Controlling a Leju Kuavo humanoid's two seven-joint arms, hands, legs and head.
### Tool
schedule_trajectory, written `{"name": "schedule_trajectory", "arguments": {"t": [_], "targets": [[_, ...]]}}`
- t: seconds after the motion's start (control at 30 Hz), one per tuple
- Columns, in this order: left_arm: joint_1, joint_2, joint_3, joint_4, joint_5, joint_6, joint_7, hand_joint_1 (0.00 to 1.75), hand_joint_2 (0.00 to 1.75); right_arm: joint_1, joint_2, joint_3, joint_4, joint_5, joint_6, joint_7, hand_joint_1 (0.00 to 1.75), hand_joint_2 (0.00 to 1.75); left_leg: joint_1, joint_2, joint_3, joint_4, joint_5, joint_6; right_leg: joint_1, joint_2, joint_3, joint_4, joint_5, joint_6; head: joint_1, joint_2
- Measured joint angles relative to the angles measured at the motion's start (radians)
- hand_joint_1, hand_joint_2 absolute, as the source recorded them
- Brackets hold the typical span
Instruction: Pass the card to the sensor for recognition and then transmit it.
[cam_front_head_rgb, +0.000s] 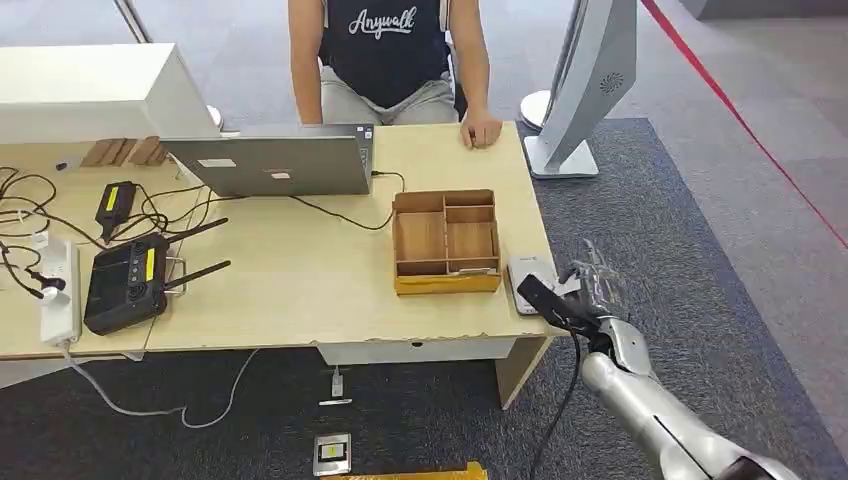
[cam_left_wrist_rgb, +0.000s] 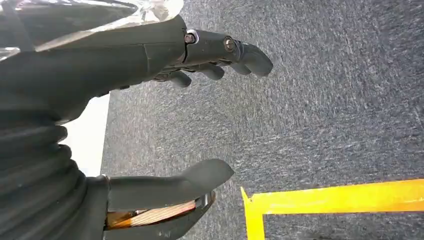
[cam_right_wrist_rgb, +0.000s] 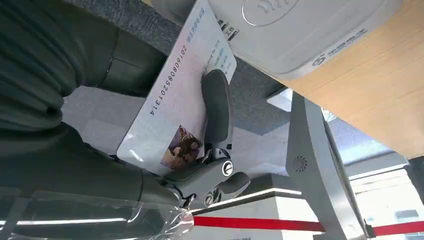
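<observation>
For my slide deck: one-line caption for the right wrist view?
Right hand holds the card close to the white sensor at the table edge.

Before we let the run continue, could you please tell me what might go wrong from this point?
The right robot hand holds the white printed ID card with one finger across its face, so it could slip. The white card sensor sits at the wooden table's corner, so a nudge might push it off. The open wooden divided box stands close beside it and could be bumped.
</observation>
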Motion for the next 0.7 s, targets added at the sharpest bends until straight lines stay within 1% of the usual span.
{"name": "schedule_trajectory", "arguments": {"t": [0.2, 0.57, 0.7], "targets": [[0.0, 0.0, -0.001, 0.0, -0.002, 0.0, -0.002, 0.0, 1.75, 0.0, -0.001, 0.0, 0.003, 0.0, 0.0, 0.0, 1.75, 1.75, 0.0, 0.0, 0.001, 0.0, 0.0, 0.0, 0.0, 0.0, 0.001, 0.0, 0.0, 0.0, 0.0, 0.0], [0.0, 0.0, -0.008, 0.0, -0.011, 0.0, -0.009, 0.0, 1.75, 0.011, -0.018, 0.002, -0.002, -0.008, 0.005, 0.015, 1.75, 1.75, 0.0, 0.0, 0.002, 0.0, 0.0, 0.0, 0.0, 0.0, 0.002, 0.0, 0.0, 0.0, 0.0, 0.0], [0.0, 0.0, -0.009, 0.0, -0.012, 0.0, -0.007, 0.0, 1.75, 0.011, -0.025, 0.002, -0.018, -0.01, -0.007, 0.013, 1.75, 1.75, 0.0, 0.0, 0.001, 0.0, 0.0, 0.0, 0.0, 0.0, 0.002, 0.0, 0.0, 0.0, 0.0, 0.0]]}}
